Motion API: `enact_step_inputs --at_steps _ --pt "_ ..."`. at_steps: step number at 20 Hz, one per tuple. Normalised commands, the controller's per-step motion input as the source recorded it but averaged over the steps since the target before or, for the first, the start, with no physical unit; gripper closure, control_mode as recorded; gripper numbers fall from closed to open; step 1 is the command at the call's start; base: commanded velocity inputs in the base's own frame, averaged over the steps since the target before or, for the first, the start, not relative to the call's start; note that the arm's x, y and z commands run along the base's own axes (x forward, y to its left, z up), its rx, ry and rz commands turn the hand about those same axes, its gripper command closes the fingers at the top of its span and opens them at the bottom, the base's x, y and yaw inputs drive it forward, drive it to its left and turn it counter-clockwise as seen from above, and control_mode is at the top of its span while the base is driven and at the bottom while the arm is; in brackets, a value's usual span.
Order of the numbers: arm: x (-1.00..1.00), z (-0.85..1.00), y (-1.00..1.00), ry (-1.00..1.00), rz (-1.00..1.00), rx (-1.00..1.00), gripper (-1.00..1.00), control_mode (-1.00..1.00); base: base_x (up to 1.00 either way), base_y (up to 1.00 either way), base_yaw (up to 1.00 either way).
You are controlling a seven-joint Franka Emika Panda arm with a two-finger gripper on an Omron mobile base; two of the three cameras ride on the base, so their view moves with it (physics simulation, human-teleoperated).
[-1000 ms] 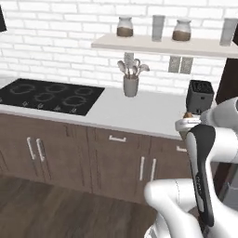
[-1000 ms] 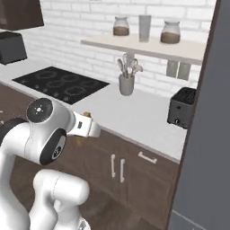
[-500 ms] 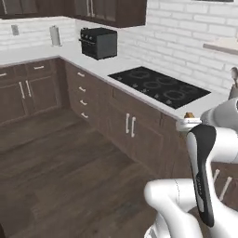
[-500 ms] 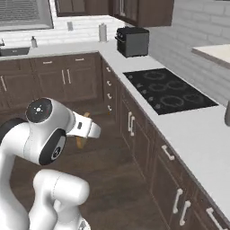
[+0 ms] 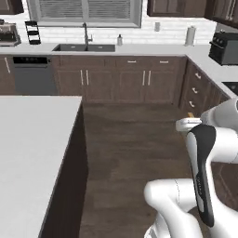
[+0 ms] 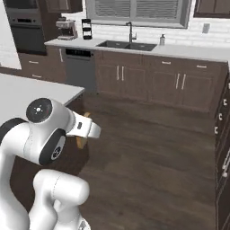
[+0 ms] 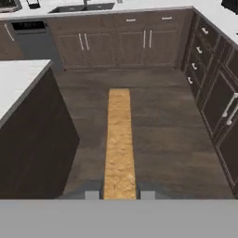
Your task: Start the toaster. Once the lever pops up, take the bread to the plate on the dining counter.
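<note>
Bread pinched edge-on in the gripper, carried above the kitchen floor.

In the hand view the gripper (image 7: pixel 120 194) clamps the bread (image 7: pixel 119 144) between its two fingertips; the tan slice runs straight away from the camera, over the dark wood floor (image 7: pixel 162 135). From the right base view a corner of the slice shows under the hand. The dining counter (image 5: pixel 32 139), a white tabletop, lies to the left, its far corner well ahead of the carried slice. Far off, a sink (image 5: pixel 83 47) sits under the window (image 5: pixel 86 10), along brown cabinets (image 5: pixel 139 83).
</note>
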Motion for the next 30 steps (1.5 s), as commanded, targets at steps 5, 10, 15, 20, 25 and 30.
enact_step_inputs --at_steps 5,10,15,20,25,30 --pt "0.00 0.00 0.00 0.00 0.00 0.00 1.00 1.00 -0.56 -0.17 0.91" --pt "0.00 0.00 0.00 0.00 0.00 0.00 1.00 1.00 -0.89 0.00 0.69" --pt "0.00 0.00 0.00 0.00 0.00 0.00 1.00 1.00 -0.72 0.00 0.45" --pt "0.00 0.00 0.00 0.00 0.00 0.00 1.00 1.00 -0.31 0.25 0.08" --pt "0.00 0.00 0.00 0.00 0.00 0.00 1.00 1.00 0.20 1.00 -0.05" --pt "0.00 0.00 0.00 0.00 0.00 0.00 1.00 1.00 0.43 1.00 -0.21"
